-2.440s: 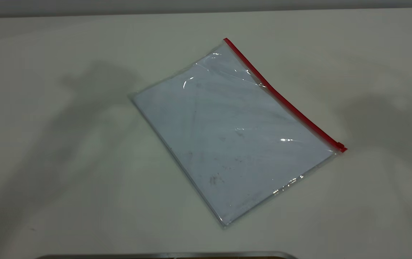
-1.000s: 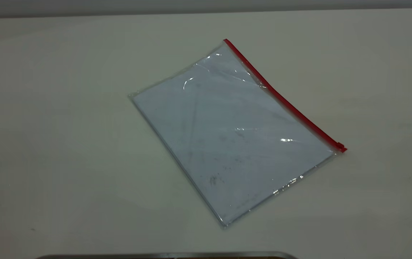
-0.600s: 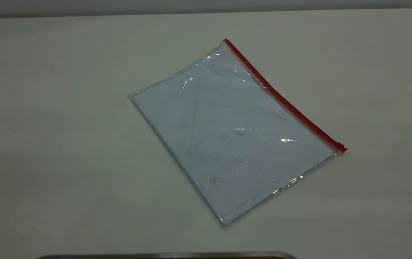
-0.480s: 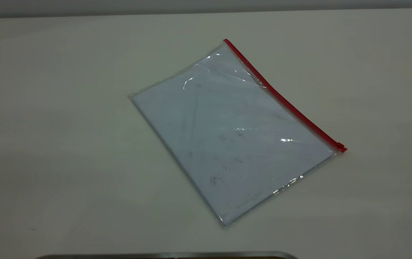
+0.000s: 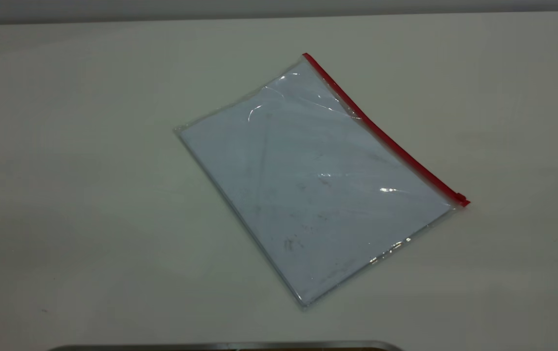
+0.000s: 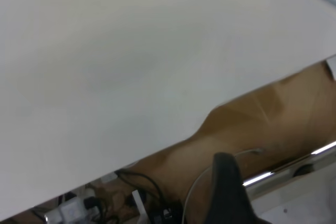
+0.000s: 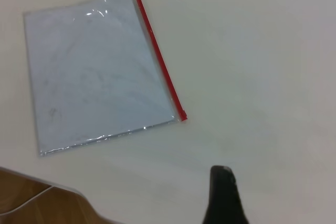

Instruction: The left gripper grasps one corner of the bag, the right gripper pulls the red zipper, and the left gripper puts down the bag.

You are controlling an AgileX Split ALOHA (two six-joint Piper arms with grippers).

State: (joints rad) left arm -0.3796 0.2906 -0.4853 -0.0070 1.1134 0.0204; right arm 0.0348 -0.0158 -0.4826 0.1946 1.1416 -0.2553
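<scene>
- I'm seeing the bag (image 5: 315, 187) lying flat mid-surface, red zipper (image 5: 386, 139) facing the right edge.
- Left gripper (image 6: 228, 192), right gripper (image 7: 224, 195): jaws' state I cannot tell.
- I'm risking the flat corner (image 5: 308, 59) sliding away.

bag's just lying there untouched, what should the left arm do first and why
Probably bring the left gripper over to the far corner of the bag on the red zipper edge: the bag lies flat, the slider sits at the other end, and neither gripper is near it.
</scene>
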